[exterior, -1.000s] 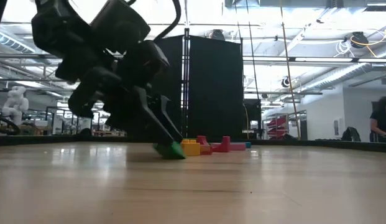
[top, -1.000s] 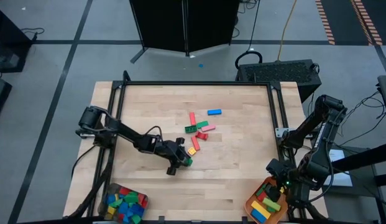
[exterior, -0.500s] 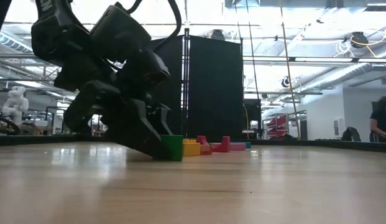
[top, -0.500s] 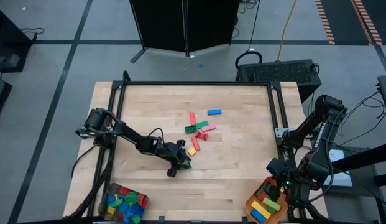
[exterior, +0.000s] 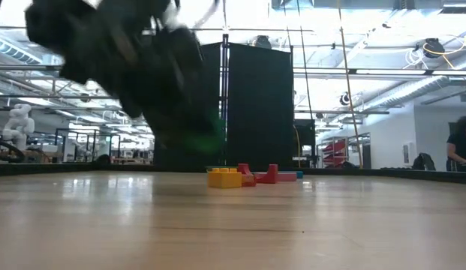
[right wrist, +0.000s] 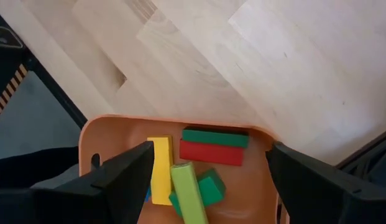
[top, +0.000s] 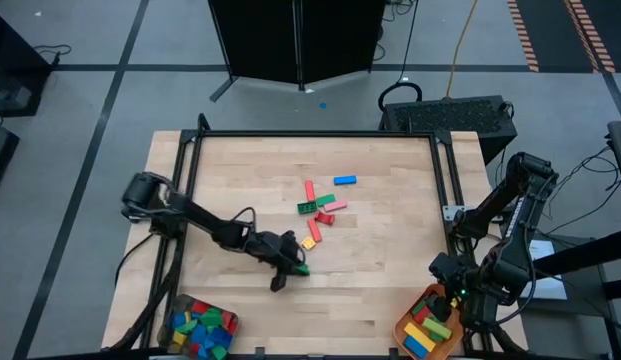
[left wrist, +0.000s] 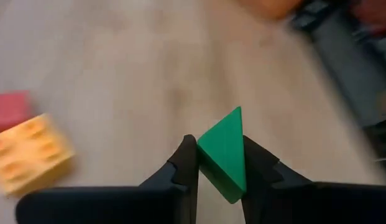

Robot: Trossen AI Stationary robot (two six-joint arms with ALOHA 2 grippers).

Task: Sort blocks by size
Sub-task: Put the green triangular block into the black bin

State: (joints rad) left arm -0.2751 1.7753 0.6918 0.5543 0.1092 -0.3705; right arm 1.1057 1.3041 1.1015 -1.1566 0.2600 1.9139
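Below, long blocks [right wrist: 214, 145] are held in the orange tray [right wrist: 93, 143] — a green block [left wrist: 224, 152] is clamped corner-forward by the left fingers [left wrist: 186, 165]; the right fingers [right wrist: 130, 171] are spread.

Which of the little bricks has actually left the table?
The green brick, pinched in the left pincer and lifted off the wood. The yellow brick and the red ones behind it all lie on the table.

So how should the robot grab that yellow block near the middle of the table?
Best from above, pinching the yellow block across its two long flat sides. It lies flat on the table with red blocks close behind, so coming straight down probably avoids bumping them.
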